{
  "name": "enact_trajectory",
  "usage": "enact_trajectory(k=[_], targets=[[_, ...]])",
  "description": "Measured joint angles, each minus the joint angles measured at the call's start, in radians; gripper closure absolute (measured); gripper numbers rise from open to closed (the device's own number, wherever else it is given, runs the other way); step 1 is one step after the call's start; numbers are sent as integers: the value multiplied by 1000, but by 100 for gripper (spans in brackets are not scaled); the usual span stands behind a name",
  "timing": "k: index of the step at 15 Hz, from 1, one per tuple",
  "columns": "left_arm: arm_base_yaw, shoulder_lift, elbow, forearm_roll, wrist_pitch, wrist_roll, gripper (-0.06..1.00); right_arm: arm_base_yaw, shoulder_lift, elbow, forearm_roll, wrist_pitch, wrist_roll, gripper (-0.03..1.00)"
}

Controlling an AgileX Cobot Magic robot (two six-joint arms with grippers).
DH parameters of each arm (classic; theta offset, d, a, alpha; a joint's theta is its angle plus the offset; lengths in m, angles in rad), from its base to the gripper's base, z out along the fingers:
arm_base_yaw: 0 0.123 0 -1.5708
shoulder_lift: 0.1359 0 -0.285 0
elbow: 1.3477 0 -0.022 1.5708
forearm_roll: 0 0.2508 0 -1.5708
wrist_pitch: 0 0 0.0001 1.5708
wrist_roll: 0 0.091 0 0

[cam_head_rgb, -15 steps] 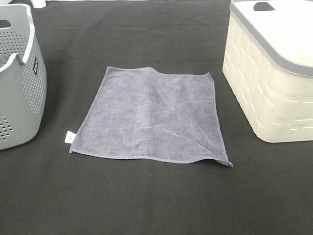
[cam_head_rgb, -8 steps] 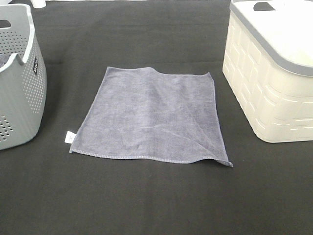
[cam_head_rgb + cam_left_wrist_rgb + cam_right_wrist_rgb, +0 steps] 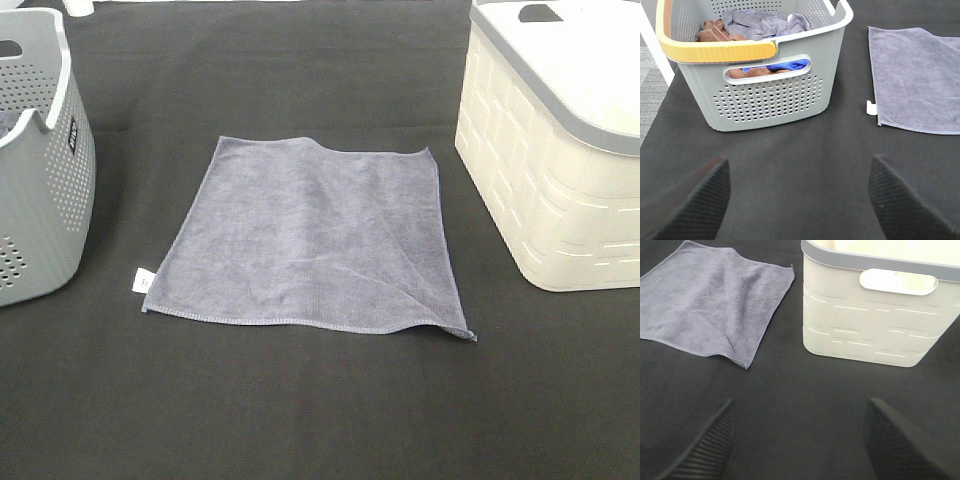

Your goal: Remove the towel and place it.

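The grey-lavender towel [image 3: 310, 235] lies spread flat on the black table between two baskets, its small white tag [image 3: 141, 281] at the near left corner. The towel [image 3: 917, 82] also shows in the left wrist view and the towel [image 3: 710, 300] in the right wrist view. My left gripper [image 3: 797, 200] is open and hangs over bare table in front of the grey basket, apart from the towel. My right gripper [image 3: 797, 440] is open too, over bare table in front of the cream basket. Neither arm shows in the exterior high view.
A grey perforated basket [image 3: 40, 170] with a yellow-edged rim [image 3: 715, 50] stands at the left and holds brown, grey and blue cloths [image 3: 755, 25]. A cream basket [image 3: 560, 150] with a grey rim [image 3: 880, 260] stands at the right.
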Motion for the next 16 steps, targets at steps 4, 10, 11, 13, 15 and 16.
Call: enact_trajectory(k=[4,10,11,13,15,16], targets=[[0,0,0,0,0,0,22,0,0,0,0,0,0,26],[0,0,0,0,0,0,23,0,0,0,0,0,0,26],[0,0,0,0,0,0,22,0,0,0,0,0,0,26],[0,0,0,-1,0,0,22,0,0,0,0,0,0,26],[0,0,0,-1,0,0,22,0,0,0,0,0,0,26],[0,0,0,-1,0,0,22,0,0,0,0,0,0,26]])
